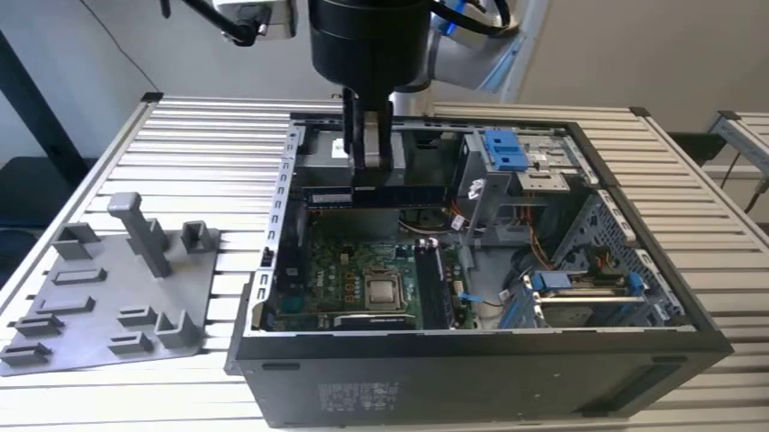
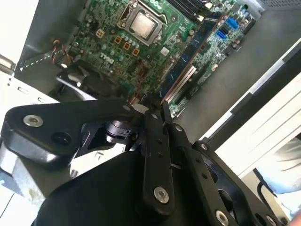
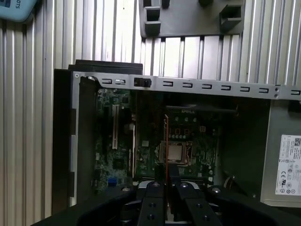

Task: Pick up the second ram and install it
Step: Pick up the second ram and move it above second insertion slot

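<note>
Second ram [image 1: 373, 195]: a thin, dark blue-green memory stick, held level in the air over the far part of the open computer case [image 1: 481, 378]. Its length runs from the exterior view's left to the exterior view's right. It touches nothing but the fingers [image 1: 375, 151], which come straight down from above and are closed narrowly on the middle of its upper edge. A similar length of board sticks out on either side. In the first wrist view the stick [image 3: 165, 141] appears edge-on, as a thin reddish line reaching out from between the fingers above the board below.

Under it lies the green motherboard [image 1: 330, 270], with the square metal processor socket [image 1: 384, 290] near its middle. Just beside the socket, toward the exterior view's right, sit the long dark memory slots [image 1: 435, 286]. They appear to run crosswise to the stick as you hold it. Orange and black cables [image 1: 456, 220] lie near and below the stick's end on the exterior view's right.

Outside the case, a grey tray [image 1: 108, 306] with upright posts rests on the slatted metal bench [image 1: 204, 144], well apart on the exterior view's left.

To do this carry well, my judgement is that you should hold the grip central so the stick stays level. Stay above the case rim and the cables. Bring the stick's long edge parallel with a free slot, notch matched, before pressing at all.
</note>
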`<state>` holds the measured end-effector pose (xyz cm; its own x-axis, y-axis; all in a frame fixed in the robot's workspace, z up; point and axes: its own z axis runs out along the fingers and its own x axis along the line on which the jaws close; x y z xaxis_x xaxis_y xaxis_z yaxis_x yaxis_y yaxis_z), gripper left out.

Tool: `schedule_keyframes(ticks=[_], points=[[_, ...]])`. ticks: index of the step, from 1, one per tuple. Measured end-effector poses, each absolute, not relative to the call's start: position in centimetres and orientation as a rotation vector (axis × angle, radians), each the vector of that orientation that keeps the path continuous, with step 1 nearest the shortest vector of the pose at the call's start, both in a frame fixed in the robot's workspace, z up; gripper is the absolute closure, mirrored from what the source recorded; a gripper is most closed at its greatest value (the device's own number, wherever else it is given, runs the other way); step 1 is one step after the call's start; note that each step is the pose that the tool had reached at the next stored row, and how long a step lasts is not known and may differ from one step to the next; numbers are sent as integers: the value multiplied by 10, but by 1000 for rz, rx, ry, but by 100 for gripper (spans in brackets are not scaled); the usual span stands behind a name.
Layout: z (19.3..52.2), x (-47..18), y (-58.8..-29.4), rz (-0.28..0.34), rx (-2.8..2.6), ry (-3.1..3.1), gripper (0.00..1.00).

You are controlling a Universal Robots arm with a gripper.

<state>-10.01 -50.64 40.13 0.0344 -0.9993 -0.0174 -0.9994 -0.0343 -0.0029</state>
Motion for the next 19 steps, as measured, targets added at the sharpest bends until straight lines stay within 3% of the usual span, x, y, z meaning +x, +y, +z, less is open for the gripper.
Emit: schedule_keyframes(ticks=[19], points=[[399,-50,-506,15,-2214,2209,86]])
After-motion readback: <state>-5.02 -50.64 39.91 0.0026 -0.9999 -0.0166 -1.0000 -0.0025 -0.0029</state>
